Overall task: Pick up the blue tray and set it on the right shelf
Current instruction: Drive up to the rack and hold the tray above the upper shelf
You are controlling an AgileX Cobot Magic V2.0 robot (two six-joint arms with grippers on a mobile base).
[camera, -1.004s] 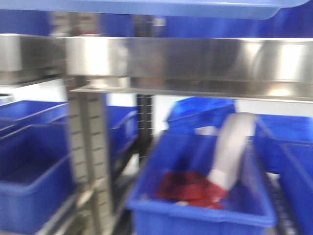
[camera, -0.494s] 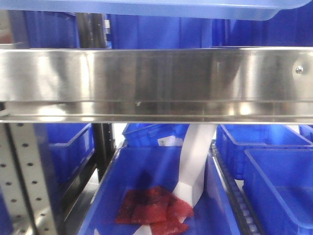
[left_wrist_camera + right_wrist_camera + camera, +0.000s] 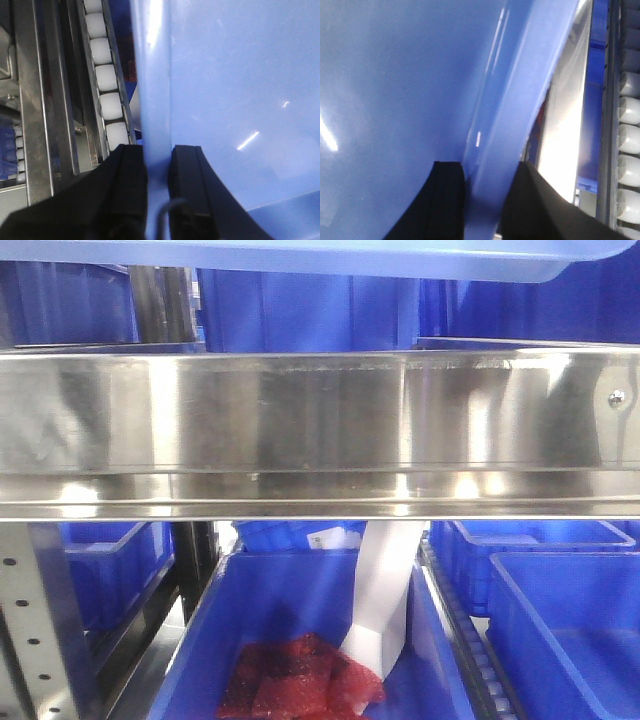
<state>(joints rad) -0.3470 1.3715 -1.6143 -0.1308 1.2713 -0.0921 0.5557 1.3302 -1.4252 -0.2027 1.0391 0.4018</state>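
Front view faces right shelf (image 3: 320, 425); wrist views share blue tray (image 3: 240, 100).

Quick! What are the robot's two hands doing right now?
Left end effector: closed, gripping the blue tray by its rim.
Right end effector: closed, gripping the blue tray's rim too.

left pincer (image 3: 157, 151), right pincer (image 3: 487, 169), both gripping blue tray (image 3: 240, 75)

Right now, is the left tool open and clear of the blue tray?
No, the left tool is closed on the rim of the blue tray, with one black jaw pressed on each side.
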